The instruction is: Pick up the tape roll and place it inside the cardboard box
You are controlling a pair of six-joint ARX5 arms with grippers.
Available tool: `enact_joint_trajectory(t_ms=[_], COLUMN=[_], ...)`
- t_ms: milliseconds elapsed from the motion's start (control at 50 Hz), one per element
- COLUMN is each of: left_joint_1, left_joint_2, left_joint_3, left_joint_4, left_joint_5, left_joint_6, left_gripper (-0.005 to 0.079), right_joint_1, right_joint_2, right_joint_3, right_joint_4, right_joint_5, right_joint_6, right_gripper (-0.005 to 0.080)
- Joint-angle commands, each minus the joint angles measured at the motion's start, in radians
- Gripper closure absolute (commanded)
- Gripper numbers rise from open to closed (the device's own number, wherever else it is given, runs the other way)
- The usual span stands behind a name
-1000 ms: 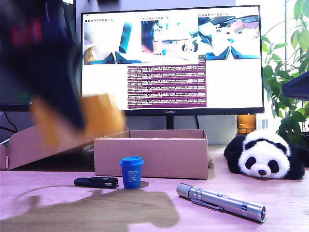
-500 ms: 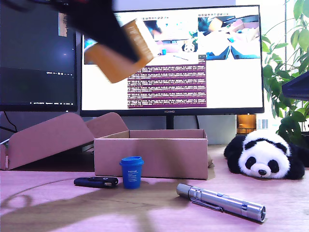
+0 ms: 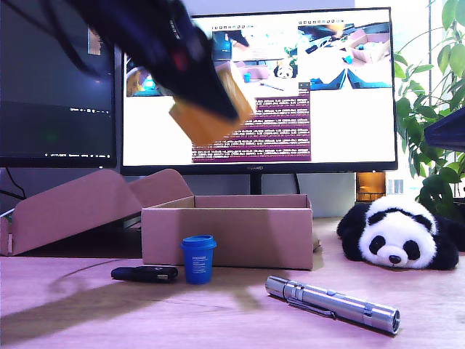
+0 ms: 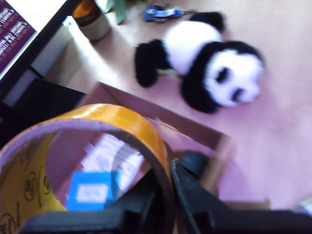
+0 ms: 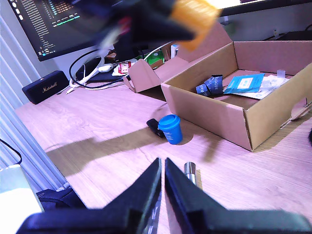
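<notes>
Now, vs 1 s ago: the tape roll (image 3: 211, 109) was low and blurred at approx 9 o'clock in the exterior view, over the slanted cardboard piece (image 3: 73, 207). Half a sec ago it was lifted high, at approx 11 o'clock. It has since swung toward the middle and dropped a bit, and it hangs in the air at roughly 12 o'clock from the cardboard box (image 3: 229, 236), well above the rim. So pickup is done and carry is nearly done. What's left, I'd say, is lower and release.

My first end effector (image 4: 167, 192) pinches the roll's wall, one finger inside the core and one outside on the amber face (image 4: 122, 122). The roll is tilted, w/ its open core facing down. Through the core, the first wrist view shows a blue packet lying in the box, so the roll looks lined up over the interior, though the box wall (image 4: 185, 124) sits close to the roll's edge. Depth can't be fully judged from the exterior view.

My second end effector (image 5: 162, 165) is pressed together, holding nothing, held up above the desk (image 5: 97, 126), far from the blue cup (image 5: 170, 129). From its view the roll (image 5: 195, 17) hangs at approx 12 o'clock, above the box (image 5: 214, 112).
</notes>
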Motion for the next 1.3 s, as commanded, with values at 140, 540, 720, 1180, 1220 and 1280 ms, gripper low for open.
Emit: enact_joint_trajectory(t_ms=[140,540,720,1180,1220,1280], left_joint_1=[0.02,0.046,0.045,0.043,0.043,0.043], left_joint_2=[0.193,0.417,0.418,0.41,0.403,0.39], left_joint_3=[0.193,0.381,0.381,0.386,0.391,0.393], left_joint_4=[-0.145,-0.338,-0.3,-0.33,-0.348,-0.365], left_joint_5=[0.029,0.033,0.034,0.032,0.033,0.033], left_joint_6=[0.016,0.037,0.042,0.041,0.041,0.04], left_gripper=[0.0766,0.0766,0.0606,0.0136,0.0168,0.0234], right_joint_1=[0.003,0.003,0.003,0.003,0.003,0.003], right_joint_2=[0.004,0.004,0.004,0.004,0.004,0.004], right_joint_3=[-0.012,-0.012,-0.012,-0.012,-0.012,-0.012], right_joint_4=[0.006,0.006,0.006,0.006,0.006,0.006], right_joint_5=[0.001,0.001,0.009,0.01,0.01,0.015], right_joint_6=[-0.002,-0.002,-0.003,-0.002,-0.003,-0.002], right_gripper=[0.0762,0.0762,0.0762,0.0762,0.0762,0.0762])
